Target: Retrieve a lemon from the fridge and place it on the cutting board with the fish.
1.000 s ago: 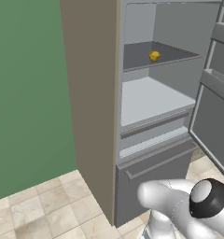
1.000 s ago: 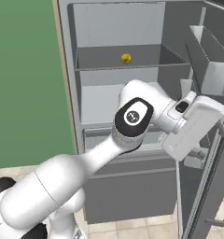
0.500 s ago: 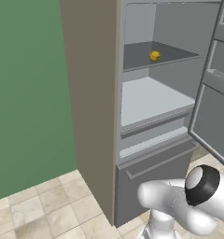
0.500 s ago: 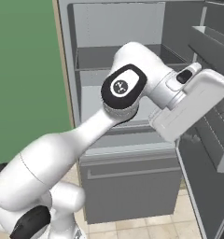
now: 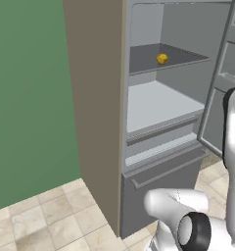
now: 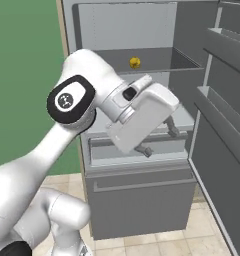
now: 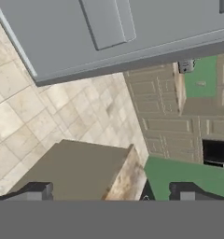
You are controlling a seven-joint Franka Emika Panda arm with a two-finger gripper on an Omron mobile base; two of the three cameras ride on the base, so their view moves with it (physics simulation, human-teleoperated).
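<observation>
The fridge (image 5: 97,112) stands open against a green wall (image 5: 31,98), its door (image 6: 224,125) swung out to the right with door bins showing. Inside are grey shelves and a closed bottom drawer (image 6: 139,200). The floor (image 5: 46,220) is beige tile. The white arm (image 6: 72,105) reaches across the front of the fridge, at the level of the lower shelf. The hand (image 6: 159,140) points down and to the right, fingers (image 6: 173,131) spread wide apart and holding nothing. The lemon (image 5: 162,59) lies on the upper shelf, toward the front, well above the hand.
</observation>
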